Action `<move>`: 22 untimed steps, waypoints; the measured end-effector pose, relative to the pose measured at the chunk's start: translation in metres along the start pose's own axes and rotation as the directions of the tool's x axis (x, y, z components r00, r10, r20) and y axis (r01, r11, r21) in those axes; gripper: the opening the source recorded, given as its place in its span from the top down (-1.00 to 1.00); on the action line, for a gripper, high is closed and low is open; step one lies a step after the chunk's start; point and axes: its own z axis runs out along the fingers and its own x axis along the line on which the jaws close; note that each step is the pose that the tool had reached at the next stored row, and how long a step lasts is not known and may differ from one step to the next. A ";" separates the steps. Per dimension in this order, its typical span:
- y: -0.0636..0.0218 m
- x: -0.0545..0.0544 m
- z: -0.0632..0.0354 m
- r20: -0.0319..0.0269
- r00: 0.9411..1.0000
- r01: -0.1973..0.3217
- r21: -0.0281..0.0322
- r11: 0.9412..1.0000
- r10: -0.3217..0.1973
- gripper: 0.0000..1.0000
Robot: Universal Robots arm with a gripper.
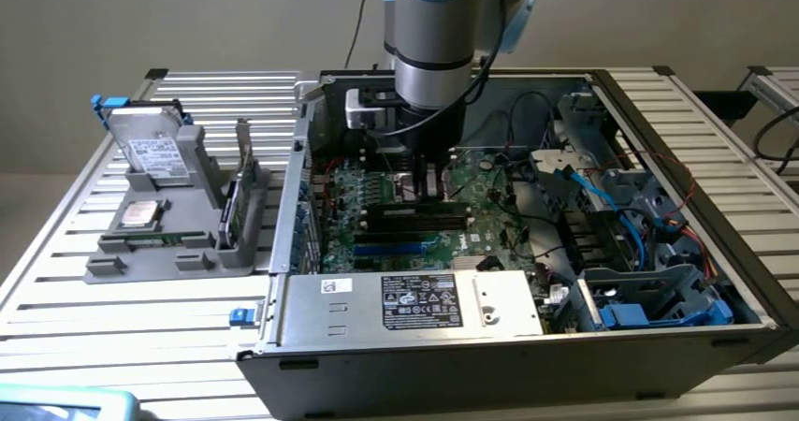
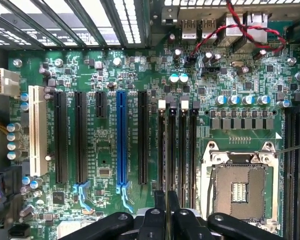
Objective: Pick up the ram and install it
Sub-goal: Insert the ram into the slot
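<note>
Slats of pale aluminium make up the work table (image 1: 75, 290), and on it stands the open dark steel computer case (image 1: 500, 384). The grey and blue jointed robot arm (image 1: 431, 56) reaches down into the case, over the large green motherboard (image 2: 105, 75). Its black gripper (image 2: 166, 202) hangs low above the four black memory slots with white end latches (image 2: 184, 150), near the bare silver processor socket (image 2: 238, 190). The two black fingers (image 2: 159, 207) are drawn almost together, pinching what I take to be the ram (image 2: 165, 150). It reads as a thin dark edge running out from between them, in line with the slots farthest from the socket. It is edge-on, so its green face and pale label are hidden, and I cannot be sure of it.

The step in hand looks like seating. Doing it well calls for the stick held upright and parallel to its slot, with both ends level. The push should go straight down, since a tilt could jam one corner.

The white label (image 1: 421, 302) on the silver power supply box (image 1: 312, 318) carries rows of print and marks too small to read. The white lettering on the board beside the slots includes a Dell logo that I can read
</note>
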 end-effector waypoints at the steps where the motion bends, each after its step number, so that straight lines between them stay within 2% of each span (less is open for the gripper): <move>1: 0.0000 0.000 -0.0005 -0.001 1.000 0.000 -0.001 1.000 0.000 0.73; 5: 0.0000 0.000 0.0005 -0.003 1.000 0.000 -0.001 1.000 0.000 0.73; 10: 0.0000 0.000 0.0045 -0.003 1.000 0.000 -0.001 1.000 0.000 0.73; 22: -0.0006 0.000 0.0071 -0.003 1.000 0.000 -0.001 1.000 0.000 0.73</move>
